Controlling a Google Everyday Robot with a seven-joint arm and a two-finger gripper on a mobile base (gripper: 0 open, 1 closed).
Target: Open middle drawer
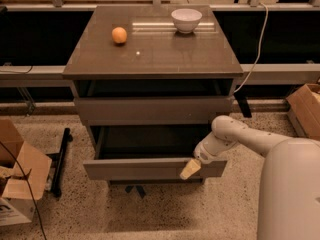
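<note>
Our claw (190,168) sits at the upper edge of the middle drawer (135,169), near its right end; we cannot tell whether it is spread or closed. The drawer stretches leftward from the claw, pulled out, with its dark interior showing. Up-left lies an orange (119,35), and directly above sits a white bowl (186,20).
</note>
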